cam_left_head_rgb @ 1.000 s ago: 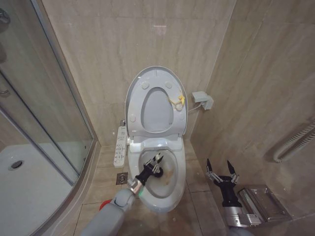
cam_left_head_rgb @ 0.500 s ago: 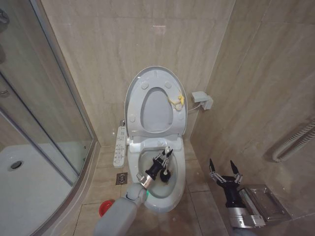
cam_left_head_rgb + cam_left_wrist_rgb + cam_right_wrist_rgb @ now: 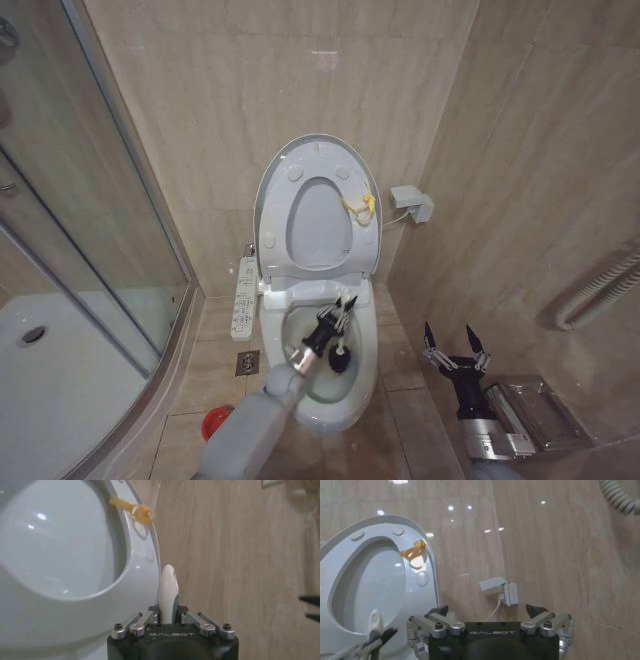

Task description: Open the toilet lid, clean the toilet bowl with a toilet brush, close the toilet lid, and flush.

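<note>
Two claws are in play, and we are working with the left one (image 3: pixel 343 306): it is reaching over the bowl (image 3: pixel 362 385), its fingers pinched on the thin handle of the brush (image 3: pixel 340 358), whose white handle end is sticking up between them in the left wrist view (image 3: pixel 167 588). We are holding the handle high so that the dark head is hanging down inside the bowl, toward the right side of its inner wall, where we judge it is set to scrub the staining; whether the bristles are actually touching the ceramic we cannot tell. Our right claw (image 3: pixel 455 344) is waiting low beside the toilet, to its right, fingers spread wide and holding nothing, probably kept clear so the left arm has room. Behind the bowl the lid (image 3: pixel 281 170) and seat (image 3: pixel 362 248) are standing upright against the wall, which is why the bowl is open to us; a yellow loop (image 3: pixel 358 205) is hanging at the lid's right edge. On the floor to the left the red holder (image 3: pixel 211 422) is sitting apart from the toilet. Around us the room is tight: beige tiled walls, a glass shower screen (image 3: pixel 90 200) on the left, and a small white box (image 3: pixel 412 204) on the wall to the right of the lid.
</note>
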